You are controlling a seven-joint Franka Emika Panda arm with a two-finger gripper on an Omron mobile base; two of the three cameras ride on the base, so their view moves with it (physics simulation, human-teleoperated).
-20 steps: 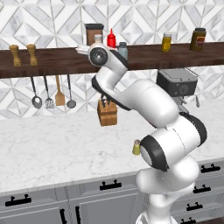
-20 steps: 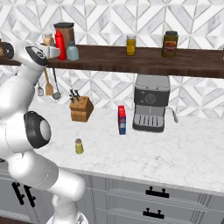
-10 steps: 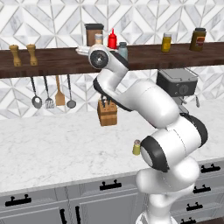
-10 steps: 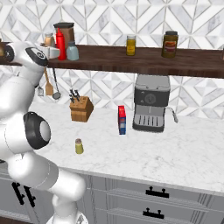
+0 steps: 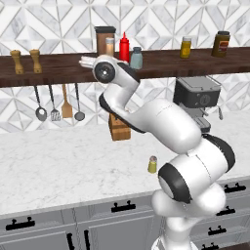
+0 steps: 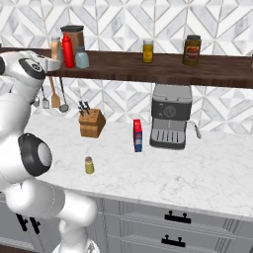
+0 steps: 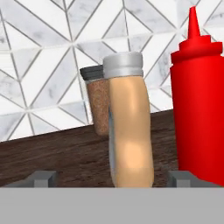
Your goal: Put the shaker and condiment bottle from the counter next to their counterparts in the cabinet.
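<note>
Tan-orange condiment bottle stands on the cabinet just beside the red squeeze bottle, between the spread, released fingers of the gripper. Placement looks complete. Next: retreat clear, then fetch the shaker from the counter.

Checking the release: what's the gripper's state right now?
Gripper: open, fingertips standing wide on either side of the condiment bottle on the cabinet, not gripping it.
</note>
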